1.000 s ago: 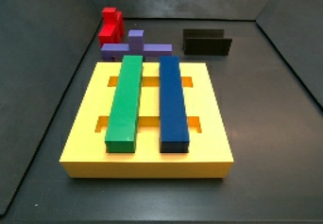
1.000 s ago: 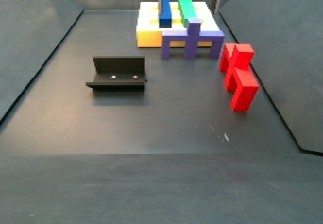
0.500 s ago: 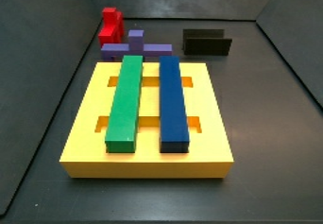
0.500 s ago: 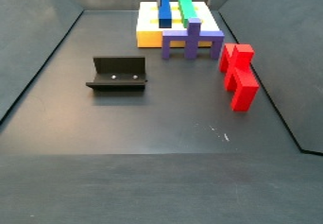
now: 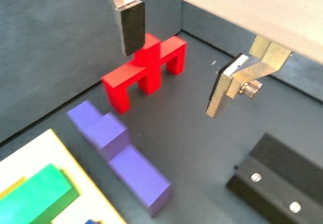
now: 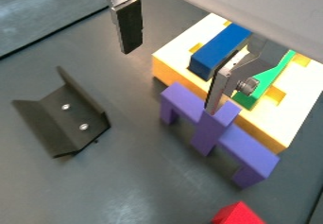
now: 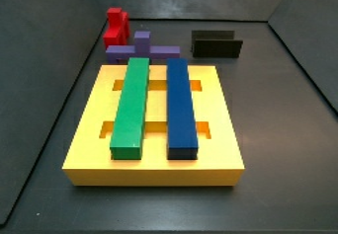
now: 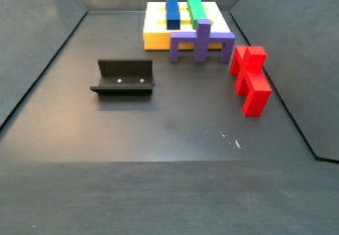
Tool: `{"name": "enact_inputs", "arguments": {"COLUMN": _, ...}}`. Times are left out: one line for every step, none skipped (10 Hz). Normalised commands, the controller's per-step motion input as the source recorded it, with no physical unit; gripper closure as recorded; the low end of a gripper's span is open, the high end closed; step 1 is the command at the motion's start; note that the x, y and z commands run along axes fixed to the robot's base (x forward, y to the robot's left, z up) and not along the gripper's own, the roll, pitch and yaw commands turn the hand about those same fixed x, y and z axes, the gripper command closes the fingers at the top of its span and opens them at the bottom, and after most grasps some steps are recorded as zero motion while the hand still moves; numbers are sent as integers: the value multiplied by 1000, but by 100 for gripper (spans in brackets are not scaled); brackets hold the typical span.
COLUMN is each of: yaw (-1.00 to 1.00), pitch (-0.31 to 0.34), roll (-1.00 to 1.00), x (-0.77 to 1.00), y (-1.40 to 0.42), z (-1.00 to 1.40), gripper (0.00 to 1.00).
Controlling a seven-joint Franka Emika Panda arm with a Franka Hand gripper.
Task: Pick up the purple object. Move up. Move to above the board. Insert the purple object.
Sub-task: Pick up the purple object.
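Observation:
The purple object (image 6: pixel 217 135) stands on the floor against the short end of the yellow board (image 6: pixel 173 65); both side views show it too (image 7: pixel 142 49) (image 8: pixel 201 40). The board (image 7: pixel 152 171) carries a long green bar (image 7: pixel 132 105) and a long blue bar (image 7: pixel 179 105). My gripper (image 6: pixel 177 56) hangs open and empty high above the floor just beside the purple object. One finger (image 6: pixel 127 25) is over bare floor and one (image 6: pixel 225 84) over the purple object. In a wrist view one finger appears by the red piece. The side views barely show the gripper.
A red blocky piece (image 5: pixel 145 71) stands beside the purple object (image 5: pixel 120 157), seen also in both side views (image 7: pixel 117 25) (image 8: pixel 249 76). The fixture (image 6: pixel 63 114) stands apart on the dark floor (image 8: pixel 125 78) (image 7: pixel 216 44). Dark walls enclose the floor.
The fingertips seen at the top edge of a side view have come into the frame. No piece has moved.

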Motion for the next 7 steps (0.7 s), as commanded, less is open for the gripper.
{"name": "enact_inputs", "arguments": {"yaw": 0, "pitch": -4, "roll": 0, "x": -140, "y": -497, "z": -229, "gripper": 0}}
{"name": "enact_inputs", "arguments": {"yaw": 0, "pitch": -53, "roll": 19, "x": -231, "y": -460, "z": -343, "gripper": 0}}
{"name": "enact_inputs", "arguments": {"yaw": 0, "pitch": -169, "roll": 83, "x": -211, "y": -489, "z": -591, "gripper": 0}}
{"name": "enact_inputs", "arguments": {"yaw": 0, "pitch": -161, "roll": 121, "x": -203, "y": -400, "z": -603, "gripper": 0}}
{"name": "enact_inputs", "arguments": {"yaw": 0, "pitch": -140, "roll": 163, "x": -214, "y": -286, "z": -520, "gripper": 0}}
{"name": "enact_inputs", "arguments": {"yaw": -6, "pitch": -147, "roll": 161, "x": -274, "y": -29, "z": -437, "gripper": 0}}
{"name": "enact_inputs", "arguments": {"yaw": 0, "pitch": -113, "roll": 99, "x": -251, "y": 0, "z": -249, "gripper": 0}}
